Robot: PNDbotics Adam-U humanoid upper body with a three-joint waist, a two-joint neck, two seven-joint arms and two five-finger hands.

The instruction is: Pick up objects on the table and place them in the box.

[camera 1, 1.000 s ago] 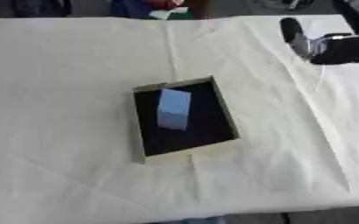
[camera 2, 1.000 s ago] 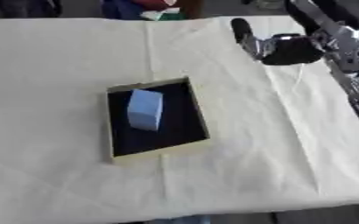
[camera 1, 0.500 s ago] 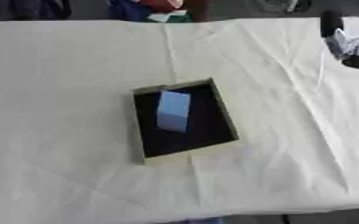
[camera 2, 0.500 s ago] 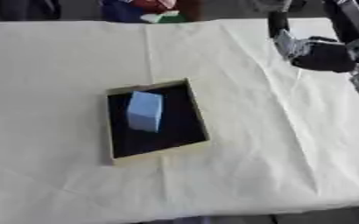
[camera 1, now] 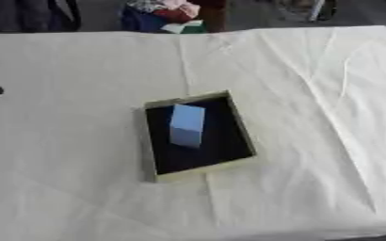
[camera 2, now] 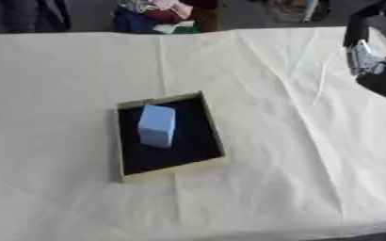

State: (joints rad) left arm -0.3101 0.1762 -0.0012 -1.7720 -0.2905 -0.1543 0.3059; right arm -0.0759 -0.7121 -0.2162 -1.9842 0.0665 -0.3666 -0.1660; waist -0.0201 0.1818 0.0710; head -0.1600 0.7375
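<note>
One pale-blue block (camera 2: 156, 125) lies in the box (camera 2: 127, 173), well apart from the right robot hand (camera 2: 376, 66), grip unclear.

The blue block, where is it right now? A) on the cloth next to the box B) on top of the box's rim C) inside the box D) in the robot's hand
C: the blue block lies on the dark floor of the box, with the tan rim all round it, and no hand touches it.
</note>
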